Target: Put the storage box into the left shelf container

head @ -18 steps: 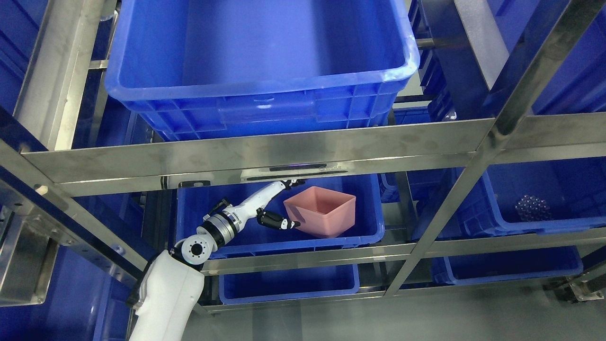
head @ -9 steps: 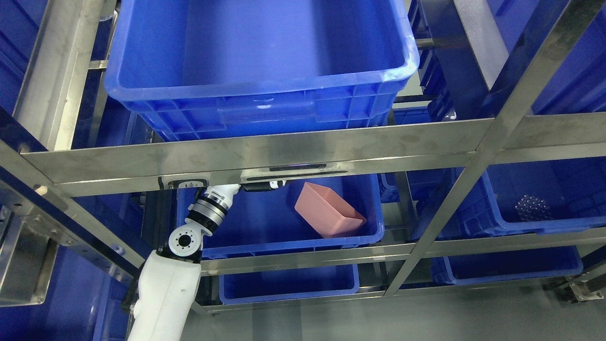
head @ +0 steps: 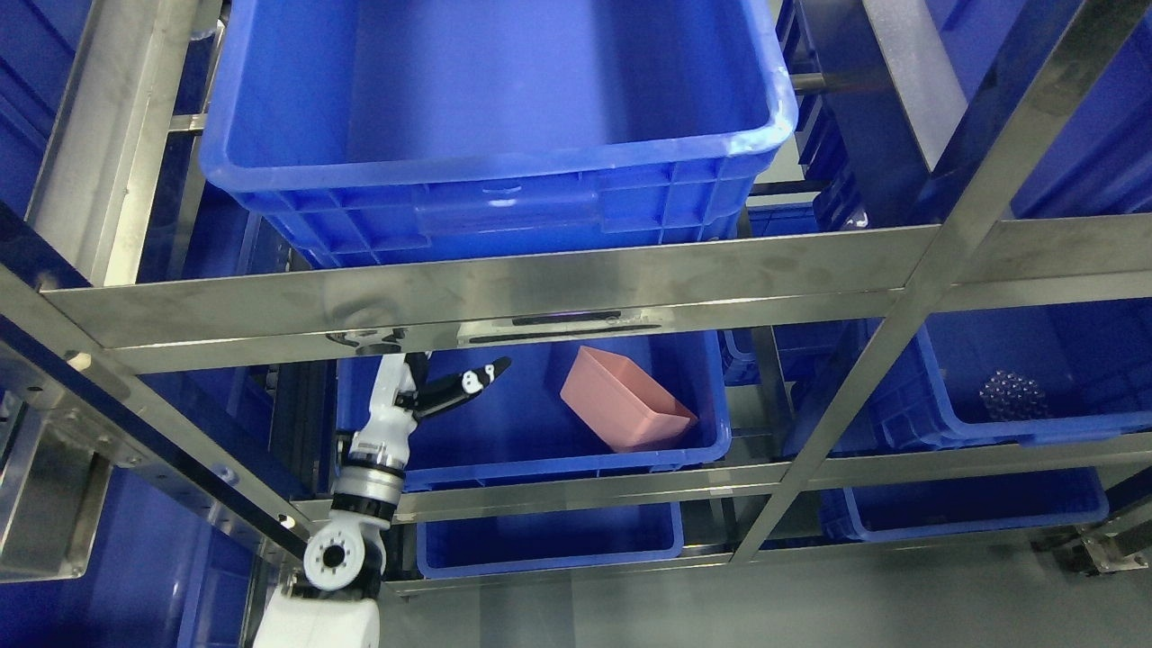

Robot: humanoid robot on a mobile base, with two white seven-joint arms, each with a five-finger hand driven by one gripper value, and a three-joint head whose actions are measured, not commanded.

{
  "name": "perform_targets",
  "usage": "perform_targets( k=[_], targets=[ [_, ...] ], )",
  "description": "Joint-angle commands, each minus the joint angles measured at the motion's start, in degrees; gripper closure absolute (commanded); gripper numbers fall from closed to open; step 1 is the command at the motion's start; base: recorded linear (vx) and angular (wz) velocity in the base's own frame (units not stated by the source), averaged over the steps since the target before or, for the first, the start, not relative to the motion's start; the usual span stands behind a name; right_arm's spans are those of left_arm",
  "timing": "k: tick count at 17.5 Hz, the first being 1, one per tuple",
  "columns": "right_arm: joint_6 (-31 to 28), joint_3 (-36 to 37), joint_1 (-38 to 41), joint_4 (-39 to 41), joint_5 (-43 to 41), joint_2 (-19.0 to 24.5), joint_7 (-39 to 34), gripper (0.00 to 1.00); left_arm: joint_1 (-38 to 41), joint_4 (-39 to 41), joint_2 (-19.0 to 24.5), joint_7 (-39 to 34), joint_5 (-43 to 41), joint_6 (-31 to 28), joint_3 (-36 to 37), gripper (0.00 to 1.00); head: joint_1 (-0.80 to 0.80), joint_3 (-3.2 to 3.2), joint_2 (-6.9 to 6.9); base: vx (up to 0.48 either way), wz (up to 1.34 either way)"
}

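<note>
storage box (head: 625, 400): pink, empty, tipped on its side
left shelf container (head: 531, 454): blue, holding the box at its right end

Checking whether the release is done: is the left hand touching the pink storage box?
Apart. The head view shows bare blue bin floor between the left hand and the pink storage box, which lies tilted in the blue container.

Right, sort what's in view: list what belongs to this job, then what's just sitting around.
Job:
pink storage box, tipped inside the bin
blue middle-shelf bin holding it
left hand, open, holding nothing

Bystanders:
large blue top crate
right blue bin with dark bead cluster
bottom blue bin
steel rack
</note>
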State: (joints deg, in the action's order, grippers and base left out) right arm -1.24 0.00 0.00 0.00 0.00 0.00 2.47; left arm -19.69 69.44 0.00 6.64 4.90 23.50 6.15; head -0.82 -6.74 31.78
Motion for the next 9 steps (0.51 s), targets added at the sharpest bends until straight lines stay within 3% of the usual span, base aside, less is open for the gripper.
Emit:
perform_targets(
  k=[1, 9],
  targets=[
    [0.01, 0.27, 0.53, 1.00, 0.09, -1.00, -0.01, 0.00, 12.90, 20.90, 1.00, -3.48, 1.60, 0.23, 0.52, 0.00, 0.00, 0.00, 0.00, 0.000, 0.00],
    [0.01, 0.27, 0.53, 1.00, 0.09, -1.00, -0.01, 0.00, 15.47, 21.96, 1.00, -2.95, 1.60, 0.50, -0.26, 0.00, 0.00, 0.00, 0.00, 0.000, 0.00]
  ],
)
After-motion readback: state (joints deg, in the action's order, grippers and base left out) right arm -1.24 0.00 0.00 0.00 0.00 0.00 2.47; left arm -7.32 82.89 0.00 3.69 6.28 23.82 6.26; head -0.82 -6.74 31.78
